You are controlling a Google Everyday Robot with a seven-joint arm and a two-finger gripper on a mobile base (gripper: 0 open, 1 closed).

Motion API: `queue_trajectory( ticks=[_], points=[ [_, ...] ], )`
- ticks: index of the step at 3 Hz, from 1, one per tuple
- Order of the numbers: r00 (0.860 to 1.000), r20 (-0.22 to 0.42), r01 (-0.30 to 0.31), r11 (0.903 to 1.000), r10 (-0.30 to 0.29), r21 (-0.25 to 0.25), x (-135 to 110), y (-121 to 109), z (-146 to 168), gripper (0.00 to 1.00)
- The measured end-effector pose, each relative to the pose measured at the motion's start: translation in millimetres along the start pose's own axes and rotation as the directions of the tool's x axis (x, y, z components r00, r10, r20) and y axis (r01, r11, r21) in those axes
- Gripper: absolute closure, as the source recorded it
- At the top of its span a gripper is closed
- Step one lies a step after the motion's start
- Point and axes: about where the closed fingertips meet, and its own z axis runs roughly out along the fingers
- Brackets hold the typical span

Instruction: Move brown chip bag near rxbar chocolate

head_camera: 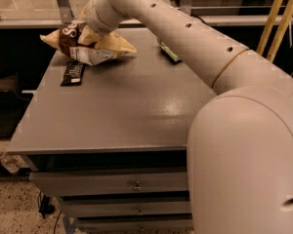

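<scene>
Brown chip bag (88, 45) is lying at the table's (136, 111) far-left corner, just beside rxbar chocolate (73, 73) | gripper (90, 32) is pressing into the bag's top, hidden behind the wrist; grasp state cannot be told | risk: bag's left end is reaching past the table edge, so a snagged withdrawal could be tipping it off or shoving the bar.

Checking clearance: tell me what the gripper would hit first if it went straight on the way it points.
The gripper, at the table's far-left corner, points straight into the brown chip bag, so that comes first; contact itself is hidden, so depth is uncertain.
</scene>
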Motion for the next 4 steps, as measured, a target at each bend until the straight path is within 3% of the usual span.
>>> queue_trajectory(
  ticks=[1, 2, 3, 4],
  points=[
    [1.0, 0.001, 0.0, 1.0, 0.0, -0.004, -1, 2, 2, 0.0],
    [1.0, 0.001, 0.0, 1.0, 0.0, -0.004, -1, 2, 2, 0.0],
    [1.0, -0.008, -0.002, 0.9994, 0.001, -0.035, -6, 1, -3, 0.0],
    [0.995, -0.094, -0.018, 0.9987, 0.013, -0.049, -10, -3, -34, 0.0]
  ],
)
